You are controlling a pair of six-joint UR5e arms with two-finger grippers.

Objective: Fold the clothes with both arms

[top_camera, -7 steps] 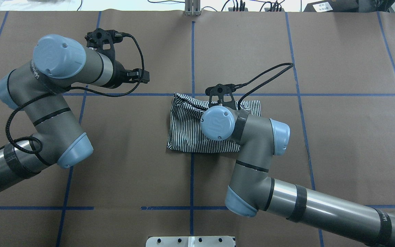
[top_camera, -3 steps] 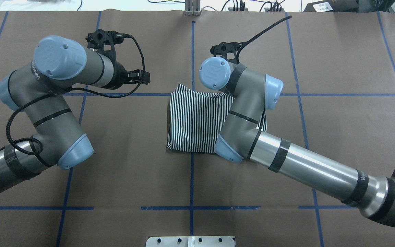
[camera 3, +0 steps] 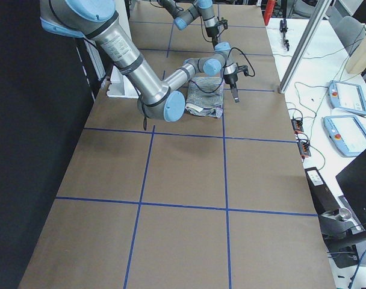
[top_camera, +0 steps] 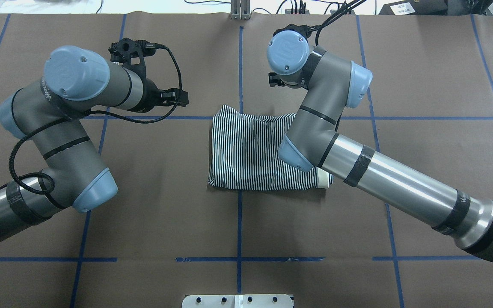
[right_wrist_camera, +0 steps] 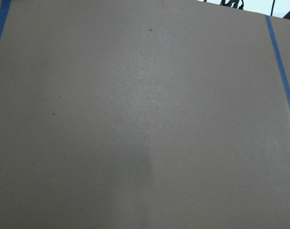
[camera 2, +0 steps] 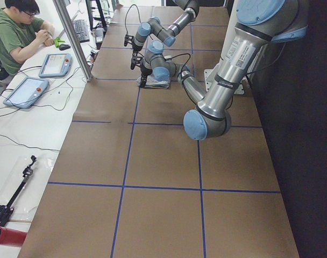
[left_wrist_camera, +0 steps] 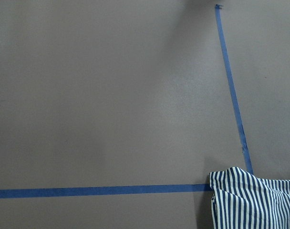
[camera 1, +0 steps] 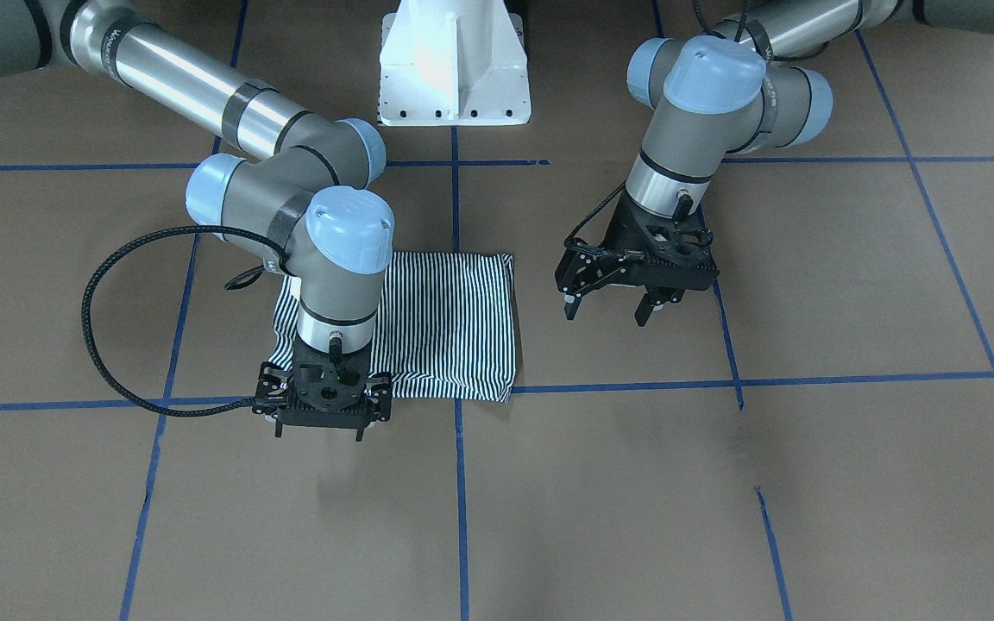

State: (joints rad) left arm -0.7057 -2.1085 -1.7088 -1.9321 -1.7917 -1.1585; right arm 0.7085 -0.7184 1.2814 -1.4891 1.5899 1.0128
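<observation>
The striped shirt [top_camera: 250,149] lies folded into a flat rectangle at the table's middle, with a cream collar edge [top_camera: 325,179] showing at its near right corner. From the front the shirt [camera 1: 454,319] is partly covered by my right arm. My right gripper [camera 1: 318,434] hangs open and empty just past the shirt's far edge. In the overhead view it is mostly hidden under its own wrist. My left gripper [camera 1: 605,312] is open and empty, hovering off to the shirt's left [top_camera: 183,97]. The left wrist view catches one corner of the shirt [left_wrist_camera: 254,202].
Brown paper with blue tape lines [top_camera: 240,64] covers the table. The white pedestal base [camera 1: 454,65] stands at the robot's side. A person [camera 2: 18,32] sits at a side desk with teach pendants [camera 2: 53,64]; a metal post [camera 2: 72,37] stands at that edge.
My right arm has swung from above the shirt to beyond its far edge, and the shirt's rumpled top edge now lies smoother. The left arm has barely moved.
</observation>
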